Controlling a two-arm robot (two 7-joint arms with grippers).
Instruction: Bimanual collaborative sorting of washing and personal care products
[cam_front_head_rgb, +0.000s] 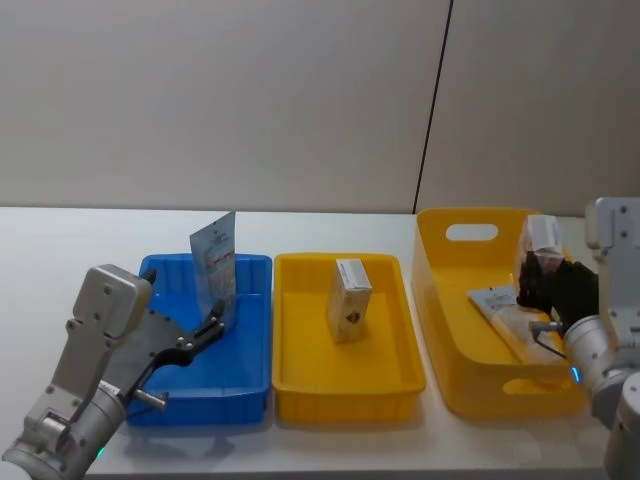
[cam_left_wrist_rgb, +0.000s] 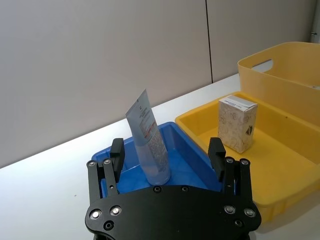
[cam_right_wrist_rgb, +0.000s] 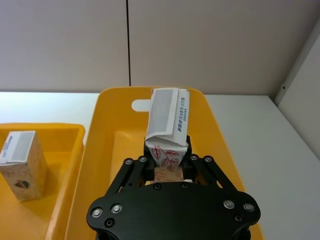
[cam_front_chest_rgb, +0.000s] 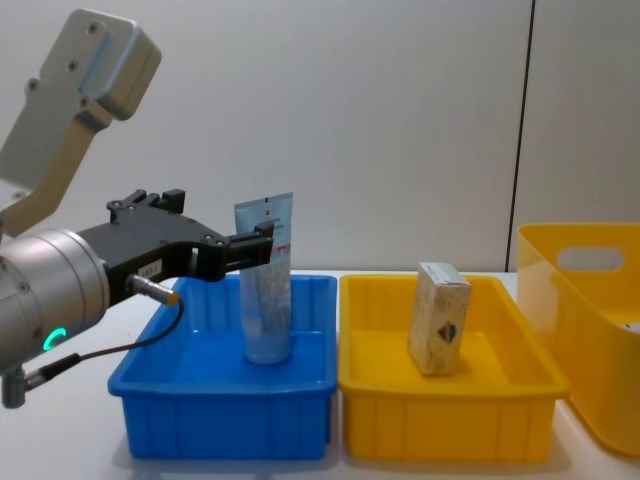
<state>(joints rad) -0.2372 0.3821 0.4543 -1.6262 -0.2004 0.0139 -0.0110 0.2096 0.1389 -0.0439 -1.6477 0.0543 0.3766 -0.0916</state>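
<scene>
A pale-blue squeeze tube (cam_front_head_rgb: 214, 262) with red print stands upright on its cap in the blue tray (cam_front_head_rgb: 245, 385). My left gripper (cam_front_head_rgb: 218, 322) is open, with one finger on each side of the tube (cam_left_wrist_rgb: 150, 142) and neither touching it. A cream carton (cam_front_head_rgb: 350, 298) stands in the middle yellow tray (cam_front_head_rgb: 345, 395). My right gripper (cam_front_head_rgb: 541, 277) is shut on a white carton (cam_right_wrist_rgb: 167, 127) with a red pattern and holds it above the tall yellow bin (cam_front_head_rgb: 440, 300).
A pale flat product (cam_front_head_rgb: 496, 301) lies on the floor of the tall yellow bin. The three containers stand side by side on a white table (cam_front_head_rgb: 60, 250), which ends at a grey wall. Bare table lies left of the blue tray.
</scene>
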